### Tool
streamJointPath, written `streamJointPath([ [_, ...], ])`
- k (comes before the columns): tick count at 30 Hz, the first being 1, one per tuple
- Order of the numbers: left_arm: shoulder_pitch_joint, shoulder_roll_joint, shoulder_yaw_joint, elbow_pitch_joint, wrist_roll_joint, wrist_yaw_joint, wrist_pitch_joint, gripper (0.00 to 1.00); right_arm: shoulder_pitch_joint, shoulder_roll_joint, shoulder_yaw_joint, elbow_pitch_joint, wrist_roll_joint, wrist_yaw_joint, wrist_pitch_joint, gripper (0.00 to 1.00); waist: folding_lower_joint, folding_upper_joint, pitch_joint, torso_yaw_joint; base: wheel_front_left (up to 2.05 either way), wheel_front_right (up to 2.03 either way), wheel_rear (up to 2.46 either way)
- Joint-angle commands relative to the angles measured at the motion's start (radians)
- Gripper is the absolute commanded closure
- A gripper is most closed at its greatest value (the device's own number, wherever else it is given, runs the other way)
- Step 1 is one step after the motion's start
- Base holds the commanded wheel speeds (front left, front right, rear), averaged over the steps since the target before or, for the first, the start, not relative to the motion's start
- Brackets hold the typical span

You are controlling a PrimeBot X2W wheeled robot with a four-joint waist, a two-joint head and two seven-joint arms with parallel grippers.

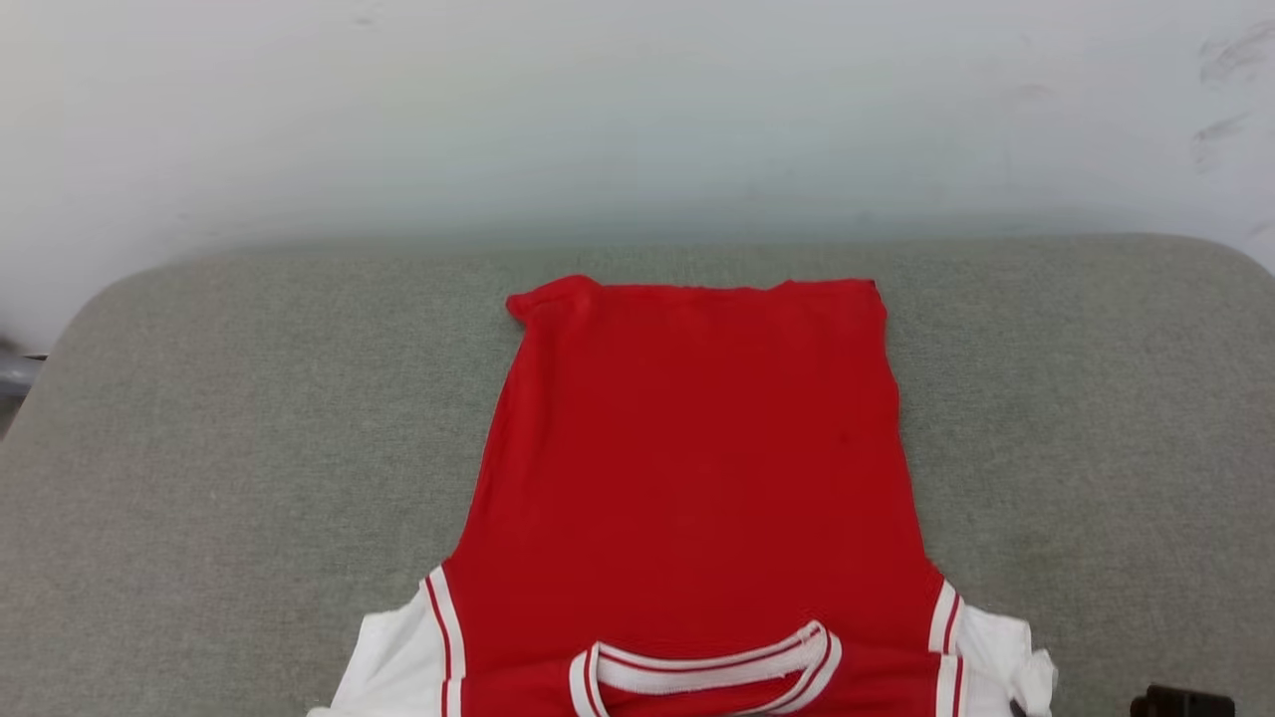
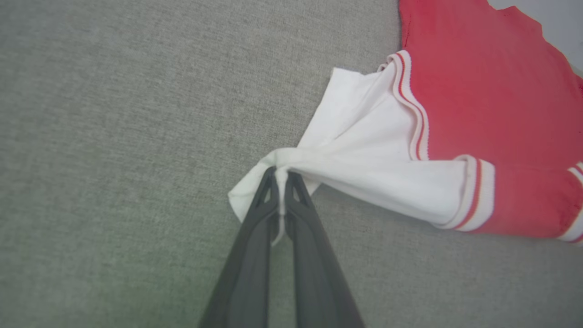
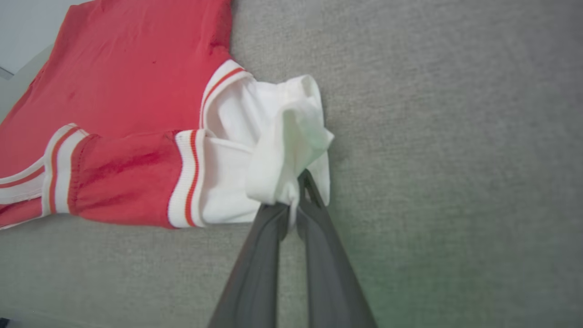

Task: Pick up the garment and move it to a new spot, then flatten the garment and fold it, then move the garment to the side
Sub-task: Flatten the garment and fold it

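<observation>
Left hand [image 2: 282, 175], right hand [image 3: 296, 193] pinch the garment [image 1: 697, 448] at sleeve edges; wide cushion [image 1: 199, 448] around.

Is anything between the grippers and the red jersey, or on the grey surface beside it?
Nothing visible. Left gripper and right gripper each pinch the jersey by a white sleeve; the grey surface beside it shows no obstacle.

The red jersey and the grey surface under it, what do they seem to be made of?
Red jersey: soft, matte knit, probably cotton or polyester; the sleeves bunch limply, and the striped trim looks ribbed. Grey surface: flecked woven upholstery cloth, matte; visible weave, rounded corners suggest padding.
</observation>
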Motion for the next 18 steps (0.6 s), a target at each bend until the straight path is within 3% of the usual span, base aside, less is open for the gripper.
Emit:
streamJointPath([
  [1,0.016,0.011,0.006,-0.009,-0.005,0.014,0.003,1.00,0.023,0.003,-0.018,-0.012,-0.013,-0.002,0.011,1.00,0.0003,-0.0001,-0.004,0.002,0.00,0.00,0.00],
  [6,0.045,-0.006,-0.002,-0.064,0.003,0.051,-0.004,1.00,0.073,0.046,-0.052,-0.065,-0.059,-0.002,0.061,1.00,0.0003,-0.0001,-0.007,0.011,0.00,0.00,0.00],
  [8,0.038,-0.015,-0.015,-0.073,0.010,0.055,0.003,1.00,0.072,0.062,-0.055,-0.076,-0.052,-0.002,0.076,0.70,0.0003,-0.0001,-0.006,0.015,0.00,0.00,0.00],
  [9,0.029,-0.018,-0.018,-0.080,0.017,0.058,-0.002,1.00,0.063,0.059,-0.057,-0.091,-0.060,-0.002,0.074,0.21,0.0003,-0.0001,-0.005,0.018,0.00,0.00,0.00],
  [10,0.022,-0.020,-0.021,-0.084,0.020,0.061,-0.003,1.00,0.057,0.062,-0.062,-0.099,-0.054,-0.002,0.082,0.00,0.0003,-0.0001,-0.004,0.021,0.00,0.00,0.00],
  [18,-0.041,-0.034,-0.045,-0.130,0.069,0.075,-0.025,1.00,-0.050,0.038,-0.205,-0.166,-0.067,-0.002,0.088,0.00,0.0003,-0.0001,0.035,0.077,0.00,0.00,0.00],
])
